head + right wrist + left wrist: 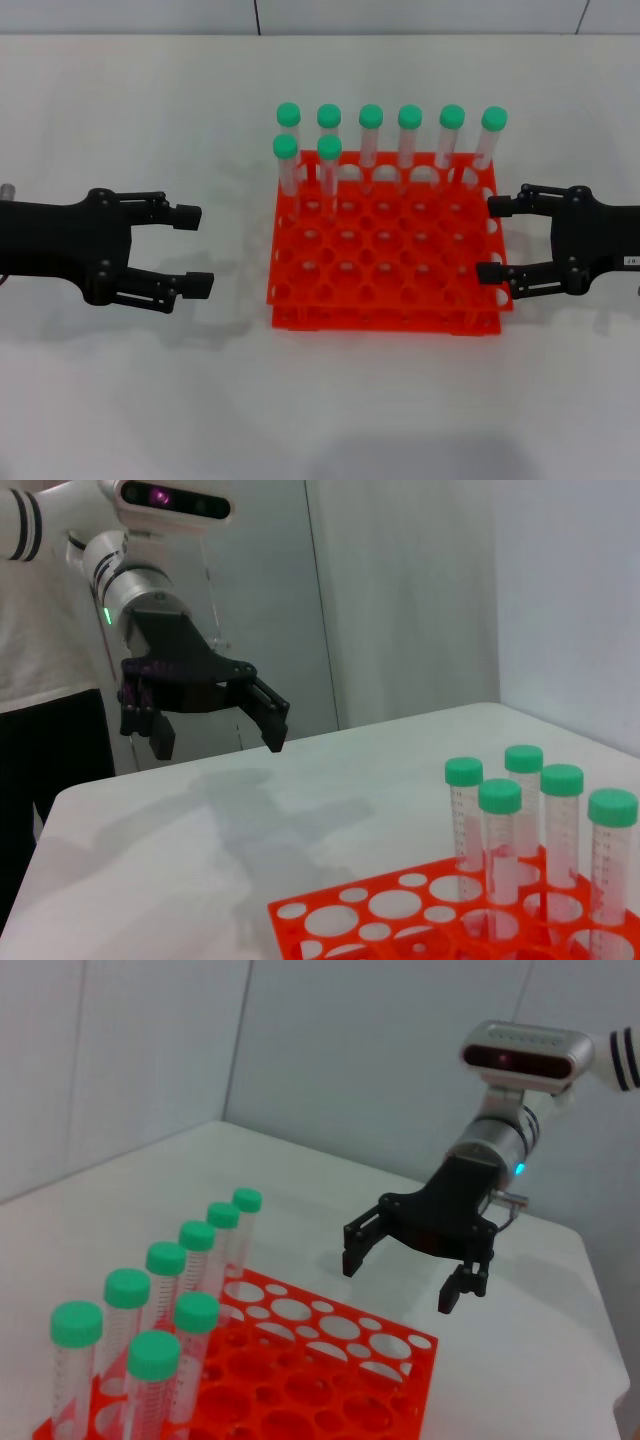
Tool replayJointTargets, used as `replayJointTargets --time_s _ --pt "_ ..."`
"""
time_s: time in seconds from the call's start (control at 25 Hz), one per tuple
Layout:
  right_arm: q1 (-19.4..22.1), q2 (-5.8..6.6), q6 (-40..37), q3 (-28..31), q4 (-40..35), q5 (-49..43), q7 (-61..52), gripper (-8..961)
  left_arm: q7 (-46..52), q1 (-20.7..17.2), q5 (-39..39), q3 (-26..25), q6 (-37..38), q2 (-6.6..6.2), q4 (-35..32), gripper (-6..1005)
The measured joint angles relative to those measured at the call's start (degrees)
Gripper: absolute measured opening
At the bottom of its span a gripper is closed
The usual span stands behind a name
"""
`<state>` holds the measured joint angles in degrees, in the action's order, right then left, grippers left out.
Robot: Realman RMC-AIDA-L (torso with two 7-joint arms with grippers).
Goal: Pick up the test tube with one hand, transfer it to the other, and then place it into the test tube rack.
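Orange rack [385, 250] standing square on the white table [200, 400], midway between 2 black tools. 8 green-capped tubes upright in its holes: 6 along the far row, 2 more in the next row at the robot's left end, among them the tube [328, 165] second from that end. None lying loose on the table, none gripped by either tool.

Left tool [190, 250] hanging some way above the table, well apart from the rack's left side, fingers spread wide and pointing toward the rack, nothing between them. Seen also from the right wrist view [215, 720], on an arm with a green light, raised over the table's far edge.

Right tool [495, 240] close beside the rack's right edge, fingertips overlapping the rim in the head view; touching or merely above, not clear. Fingers likewise apart and empty. Small white label visible on its body. Shown in the left wrist view [400, 1270] hovering beyond the rack's far corner, blue light on the arm above it.
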<state>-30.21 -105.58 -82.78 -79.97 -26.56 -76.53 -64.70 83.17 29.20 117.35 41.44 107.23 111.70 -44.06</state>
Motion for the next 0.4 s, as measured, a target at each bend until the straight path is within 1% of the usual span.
replayJointTargets --time_s 0.4 --pt "0.34 -0.09 0.02 0.11 0.03 -0.22 -0.06 885 0.04 0.81 0.34 0.04 -0.28 -0.02 -0.20 893"
